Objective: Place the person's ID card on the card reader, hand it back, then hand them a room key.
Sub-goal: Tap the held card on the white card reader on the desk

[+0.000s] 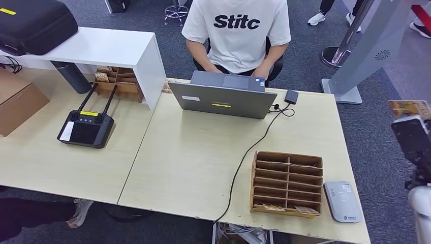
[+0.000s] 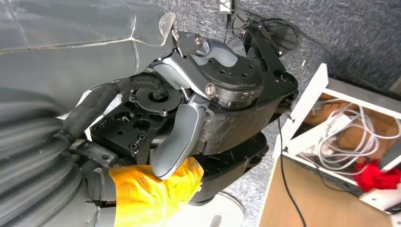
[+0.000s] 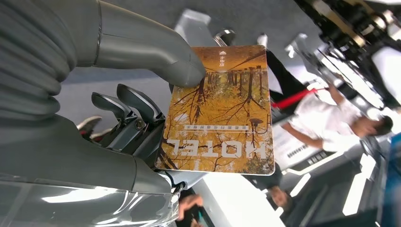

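Your right hand [image 3: 142,118] pinches the key card [image 3: 220,111] between thumb and fingers, raised off the desk's right end. Card looks thin, stiff, light and slick, so I'd keep the grip on the flat faces near one long edge. The right wrist view shows the grip and "HOTEL" print; the head view shows the reader [image 1: 341,201], tray [image 1: 287,184] and seated person [image 1: 237,35]. Left hand [image 2: 189,118] hangs low, fingers open, holding nothing.
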Motion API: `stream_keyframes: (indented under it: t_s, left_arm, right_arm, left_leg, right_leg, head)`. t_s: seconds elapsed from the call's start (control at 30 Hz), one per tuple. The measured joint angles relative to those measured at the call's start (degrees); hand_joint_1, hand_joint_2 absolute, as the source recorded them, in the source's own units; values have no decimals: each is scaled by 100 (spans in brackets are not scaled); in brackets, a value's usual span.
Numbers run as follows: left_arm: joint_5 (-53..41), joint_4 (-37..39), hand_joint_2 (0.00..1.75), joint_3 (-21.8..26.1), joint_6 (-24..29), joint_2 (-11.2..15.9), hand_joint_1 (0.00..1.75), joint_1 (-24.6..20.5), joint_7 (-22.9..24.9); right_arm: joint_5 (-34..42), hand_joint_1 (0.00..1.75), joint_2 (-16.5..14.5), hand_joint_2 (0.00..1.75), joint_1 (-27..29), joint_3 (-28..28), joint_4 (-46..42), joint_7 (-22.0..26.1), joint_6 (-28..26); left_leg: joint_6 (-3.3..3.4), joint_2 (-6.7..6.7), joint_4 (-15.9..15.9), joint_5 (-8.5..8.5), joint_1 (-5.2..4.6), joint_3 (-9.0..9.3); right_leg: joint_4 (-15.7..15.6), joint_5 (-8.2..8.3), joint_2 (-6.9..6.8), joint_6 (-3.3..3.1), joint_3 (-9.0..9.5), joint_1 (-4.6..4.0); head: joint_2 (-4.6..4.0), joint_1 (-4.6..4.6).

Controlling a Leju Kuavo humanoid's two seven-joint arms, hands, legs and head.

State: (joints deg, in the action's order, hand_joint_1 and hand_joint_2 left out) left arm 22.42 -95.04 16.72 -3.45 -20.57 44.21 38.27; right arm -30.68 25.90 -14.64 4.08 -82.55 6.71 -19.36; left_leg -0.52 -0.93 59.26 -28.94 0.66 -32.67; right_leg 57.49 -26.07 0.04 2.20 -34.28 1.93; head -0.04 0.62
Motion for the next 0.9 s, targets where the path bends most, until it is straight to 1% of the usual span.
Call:
stream_keyframes:
  t_s: [0.1, 0.2, 0.43, 0.63, 0.77, 0.9]
  left_arm:
    - [30, -131, 175, -71, 162, 0, 0, 79, 0]
    - [47, -216, 175, -126, 244, 0, 0, 118, 0]
    - [78, -328, 175, -233, 519, 0, 0, 199, -20]
    - [144, -407, 175, -428, 862, 0, 0, 342, -62]
    - [160, -445, 175, -525, 1013, 0, 0, 386, -72]
    - [168, -467, 175, -577, 1188, 0, 0, 408, -81]
  right_arm:
    - [6, 175, -126, 175, 509, 125, -213, -8, 13]
    - [16, 175, -232, 175, 838, 206, -371, -11, 15]
    - [44, 175, -408, 175, 1290, 377, -627, -21, 67]
    - [103, 175, -599, 175, 1866, 449, -1046, 75, 58]
    - [88, 175, -689, 175, 2072, 479, -1216, 76, 118]
    - [64, 175, -748, 175, 2232, 478, -1297, -27, 292]
  left_leg:
    - [1, -8, 0, -5, -1, -3]
    - [-2, -4, 0, -7, -1, -3]
    - [-1, -4, 0, -8, -3, 1]
    - [1, -2, 0, -15, -3, 1]
    - [1, -1, -1, -16, -2, 2]
    - [1, -2, -1, -16, -3, 3]
  right_leg:
    - [0, -6, -10, 1, 1, 3]
    - [1, -7, -7, -1, 0, 3]
    - [0, -10, -7, -3, 1, 4]
    - [0, -20, -5, -1, 1, 3]
    - [0, -22, -4, 1, 2, 3]
    - [0, -22, -5, 1, 3, 3]
  head:
    - [0, 3]
    - [0, 1]
    - [0, 1]
    - [0, 1]
    - [0, 2]
    - [0, 1]
